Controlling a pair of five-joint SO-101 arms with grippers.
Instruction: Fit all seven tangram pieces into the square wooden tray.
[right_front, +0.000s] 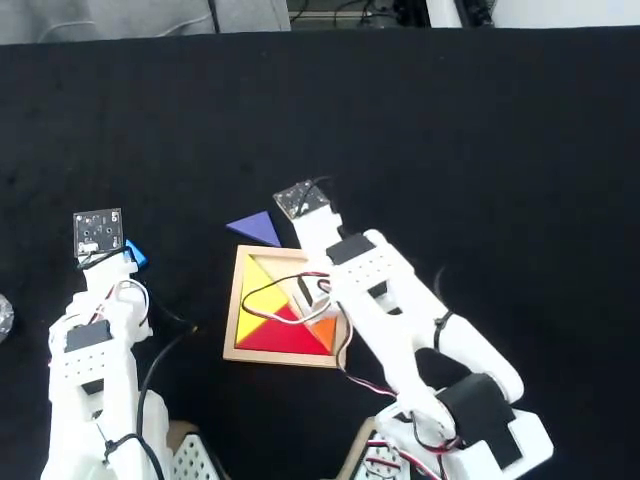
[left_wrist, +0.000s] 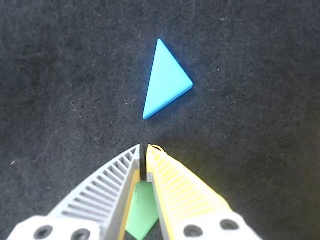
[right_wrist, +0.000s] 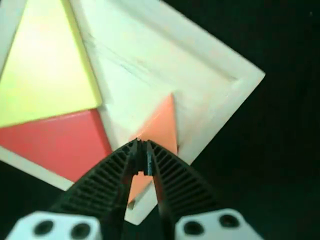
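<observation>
The square wooden tray lies at the table's middle and holds a yellow triangle, a red triangle and a small orange triangle. My right gripper hangs over the orange triangle inside the tray, shut. A purple triangle rests just beyond the tray. My left gripper is shut, its tips a little short of a light blue triangle on the cloth. A green piece shows beneath its fingers.
Black cloth covers the whole table. The left arm stands at the front left, and the right arm leans in from the front right across the tray. Bare tray floor lies beside the yellow triangle.
</observation>
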